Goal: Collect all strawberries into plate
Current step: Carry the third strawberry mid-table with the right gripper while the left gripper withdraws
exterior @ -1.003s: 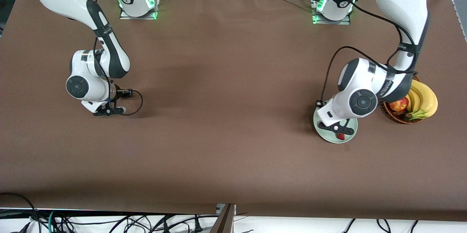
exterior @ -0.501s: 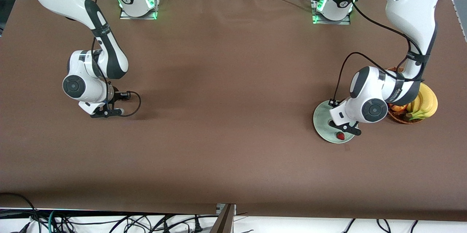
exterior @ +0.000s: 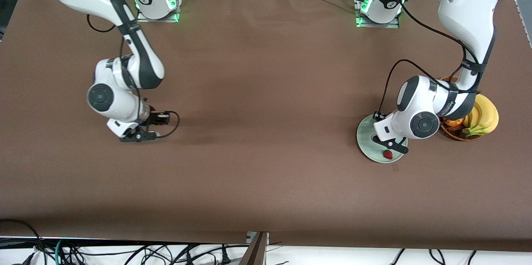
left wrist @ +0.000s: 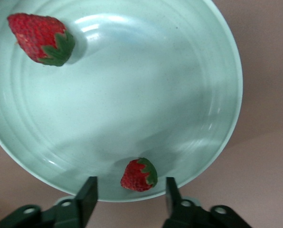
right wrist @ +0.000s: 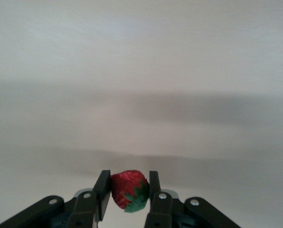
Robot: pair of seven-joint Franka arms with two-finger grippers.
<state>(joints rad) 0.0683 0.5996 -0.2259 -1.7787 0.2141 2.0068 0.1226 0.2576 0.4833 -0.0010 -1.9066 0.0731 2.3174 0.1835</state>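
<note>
Two strawberries are seen in the plate (exterior: pixel 368 137), a third is carried.
The left gripper (left wrist: pixel 130 197) is held spread over the plate near the left arm's table edge, above one strawberry (left wrist: pixel 139 175); another (left wrist: pixel 41 38) lies apart. A third strawberry (right wrist: pixel 128 190) is pinched by the right gripper (right wrist: pixel 127 192) over bare tabletop toward the right arm's edge.

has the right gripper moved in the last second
Yes. The right gripper, shut on a strawberry, has shifted toward the left arm's end of the table and slightly lower in the front view, judged against its base.
</note>
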